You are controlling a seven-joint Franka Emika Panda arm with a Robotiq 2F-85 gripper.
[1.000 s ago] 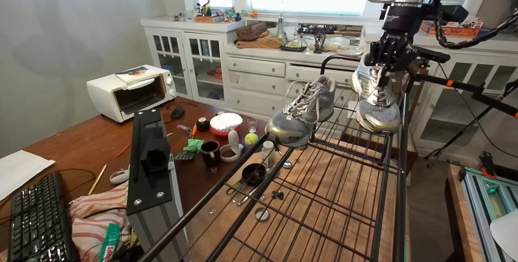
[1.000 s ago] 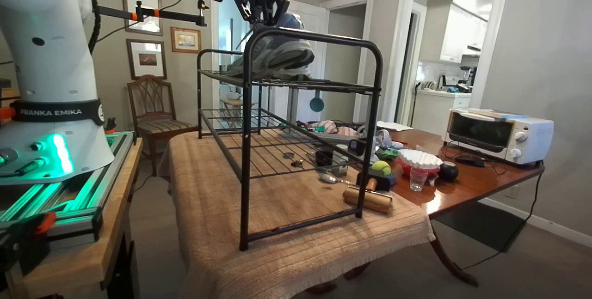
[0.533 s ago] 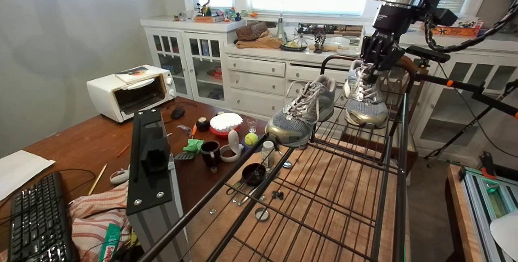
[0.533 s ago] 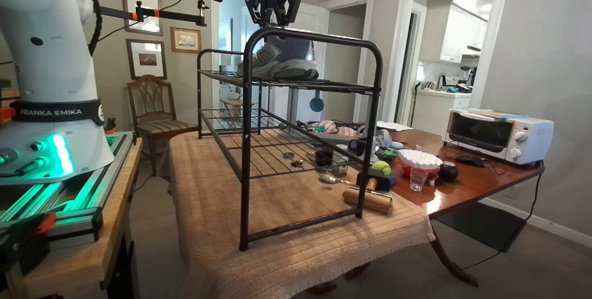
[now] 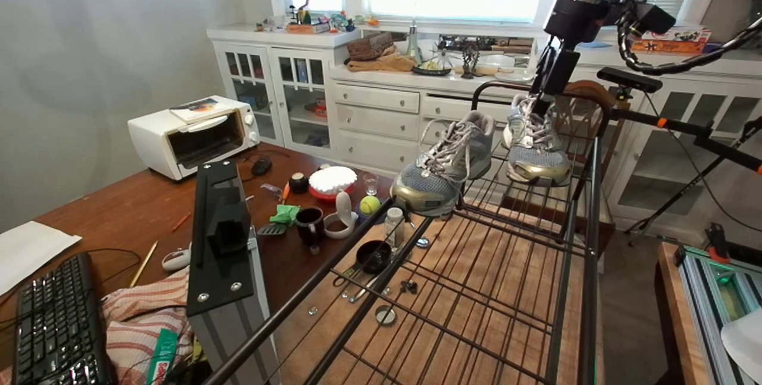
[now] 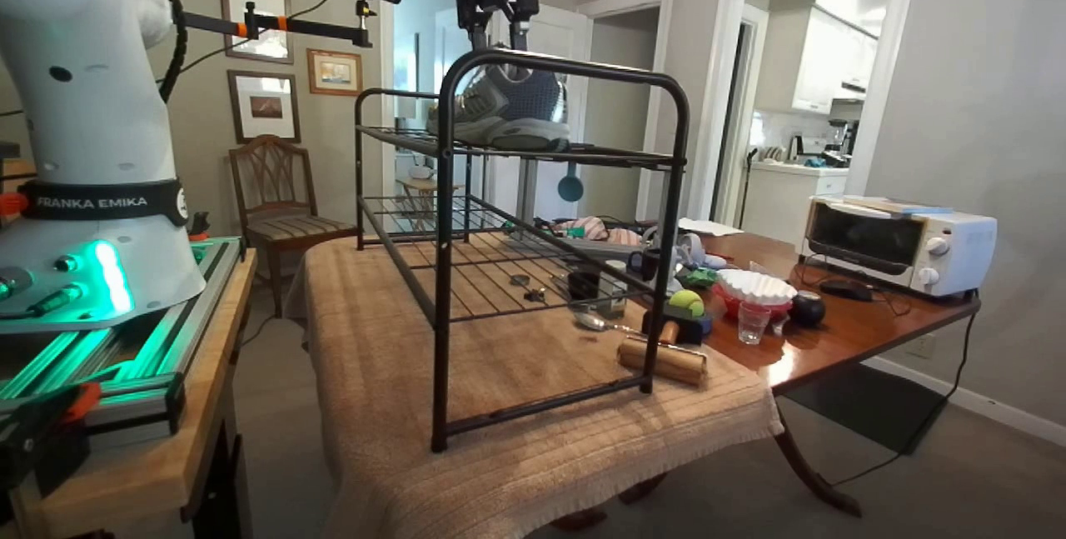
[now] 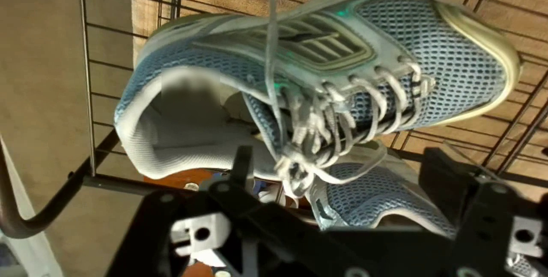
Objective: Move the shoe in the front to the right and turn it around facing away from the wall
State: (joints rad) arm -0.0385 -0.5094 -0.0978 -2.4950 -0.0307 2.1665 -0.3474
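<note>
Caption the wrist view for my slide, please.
Laced sneaker on a wire rack, a second sneaker partly hidden behind it and the open gripper.

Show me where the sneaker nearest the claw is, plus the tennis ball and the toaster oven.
Sneaker (image 7: 323, 53), wrist view, on its ribbed side panel.
Tennis ball (image 5: 369, 204), in an exterior view, on its yellow-green side.
Toaster oven (image 6: 887, 241), in an exterior view, on its dark front.
</note>
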